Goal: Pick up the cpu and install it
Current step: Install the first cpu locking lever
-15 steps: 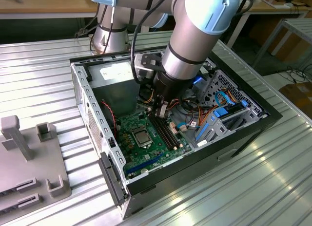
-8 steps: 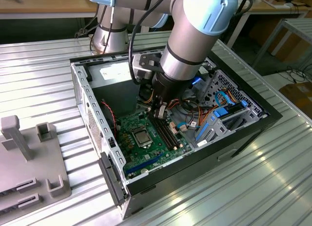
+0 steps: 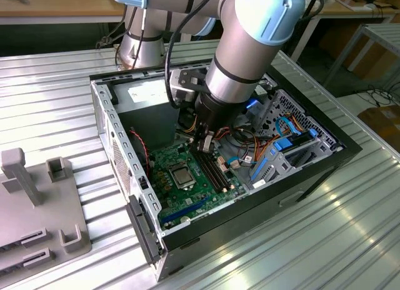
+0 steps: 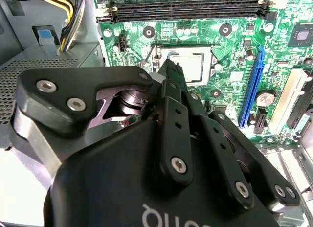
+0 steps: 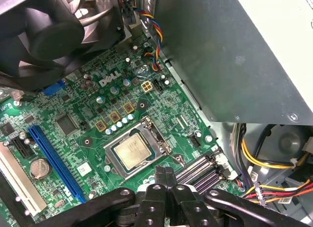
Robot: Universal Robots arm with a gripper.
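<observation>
Flat silver-grey square cpu (image 5: 131, 154) is seen seated in the black-framed square socket (image 5: 113, 164) on the green motherboard (image 5: 73, 102), inside the open black-and-grey computer case (image 3: 128, 168) lying on the ribbed metal worktop (image 3: 56, 102). In the exterior view the cpu (image 3: 182, 175) sits near the middle of the board, towards the exterior view's left of the black memory slots (image 3: 213, 171).

The black gripper (image 5: 166, 174) is held above the board, just beside the socket on its memory-slot side. In both wrist views the fingers (image 4: 171, 75) are pressed together with no gap visible and nothing held between them. Fingertips appear clear of the cpu, not touching it; exact height over the board cannot be judged.

Judgement: chip is already placed in the socket; whether the retention frame and lever are latched cannot be told.

Risks from here:
- Clenched fingertips are close to the socket edge; a downward or sideways slip could strike the chip face or the socket frame, bending contacts underneath.
- If the chip is seated slightly skewed, any pressing would damage pins. Skew cannot be checked from these views.
- Red, yellow and black cable bundle (image 5: 274, 180) and the grey power supply box (image 5: 230, 51) crowd the wrist; a wide move could snag wires.
- Memory slot latches lie directly beneath the gripper; contact could be made on descent.
</observation>
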